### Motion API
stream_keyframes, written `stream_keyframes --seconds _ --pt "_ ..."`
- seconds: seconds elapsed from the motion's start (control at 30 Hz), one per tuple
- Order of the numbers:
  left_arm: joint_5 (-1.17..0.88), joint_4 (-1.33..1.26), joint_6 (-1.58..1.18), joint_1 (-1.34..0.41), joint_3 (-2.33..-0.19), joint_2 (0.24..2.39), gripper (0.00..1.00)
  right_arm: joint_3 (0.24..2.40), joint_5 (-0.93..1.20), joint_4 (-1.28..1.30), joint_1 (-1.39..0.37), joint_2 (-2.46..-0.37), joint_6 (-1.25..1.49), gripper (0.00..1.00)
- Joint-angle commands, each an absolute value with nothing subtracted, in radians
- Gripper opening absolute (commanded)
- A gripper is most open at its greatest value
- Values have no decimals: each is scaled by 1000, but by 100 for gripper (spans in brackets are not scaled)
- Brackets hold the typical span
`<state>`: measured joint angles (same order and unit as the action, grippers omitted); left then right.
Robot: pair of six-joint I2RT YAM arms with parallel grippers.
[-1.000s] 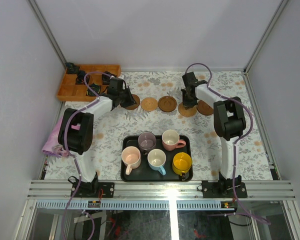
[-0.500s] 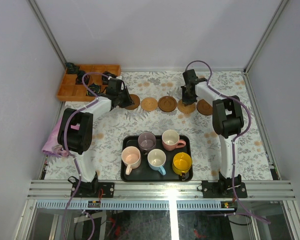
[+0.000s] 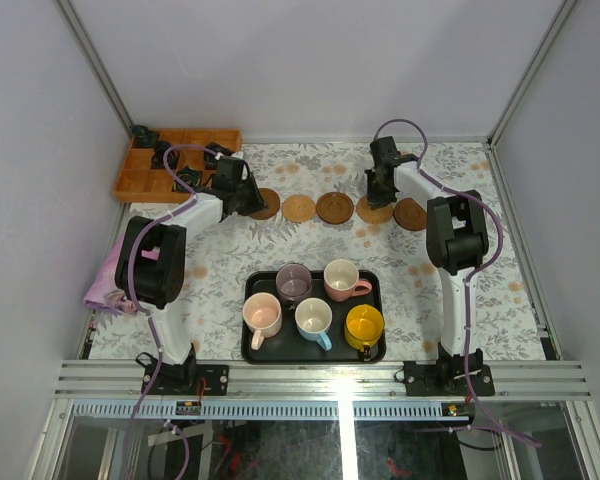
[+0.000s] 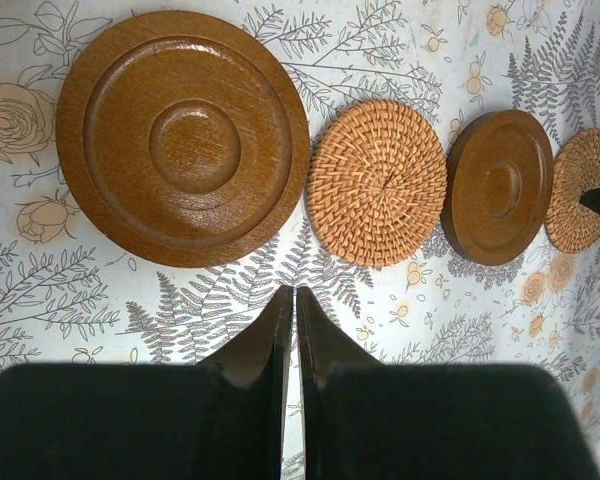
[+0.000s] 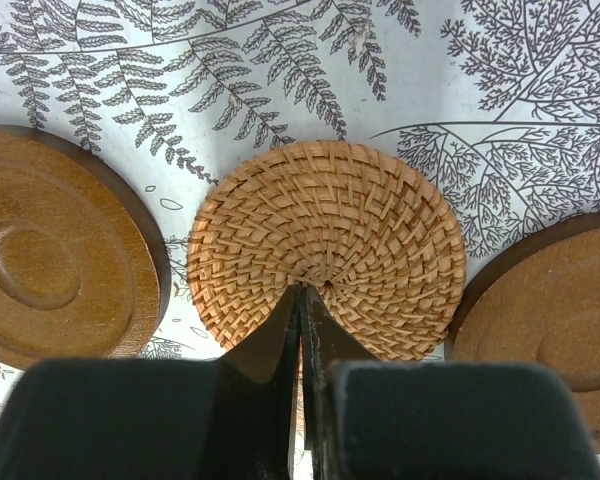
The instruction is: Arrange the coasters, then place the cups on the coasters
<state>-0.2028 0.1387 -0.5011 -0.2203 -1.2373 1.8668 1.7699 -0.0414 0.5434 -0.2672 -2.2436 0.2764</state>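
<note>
The right fingers [image 5: 292, 320] are pressed together with no gap, their tips on the middle of a woven coaster [image 5: 328, 245], holding nothing. The left fingers [image 4: 282, 315] are likewise shut and empty, hovering just short of the large wooden coaster [image 4: 183, 138].

We judge the woven discs light, thin and a little pliant, with a rough weave that should drag on the table [image 3: 220, 270]. They lie too flat to pinch from above, so we would nudge them with closed tips or lift them at the edge. The wooden ones look stiff and smooth, apt to slide, and their raised rim gives a lip to catch. The cups [image 3: 313, 318] are probably hard and chippable, and are best taken by the wall at the rim or by the handle.

The wrist views give us texture and spacing: the woven coaster sits just beside a wooden disc on each side, whether touching we cannot tell. The left wrist view shows wood and weave alternating along the line. Only the top view shows the whole job — five coasters [image 3: 334, 207] in a row at the far side of the table, and all five cups on the black tray [image 3: 280, 355] near the arm bases, well apart from that row.
</note>
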Motion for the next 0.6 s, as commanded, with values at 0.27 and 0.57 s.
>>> stream_keyframes --seconds 0.27,0.57 --pt "-73 171 -473 -208 -1296 1884 3 1808 53 503 -258 -2201 228 0" --pt "5 193 -419 -206 -1393 2010 2 1805 30 521 -259 -2205 236 0"
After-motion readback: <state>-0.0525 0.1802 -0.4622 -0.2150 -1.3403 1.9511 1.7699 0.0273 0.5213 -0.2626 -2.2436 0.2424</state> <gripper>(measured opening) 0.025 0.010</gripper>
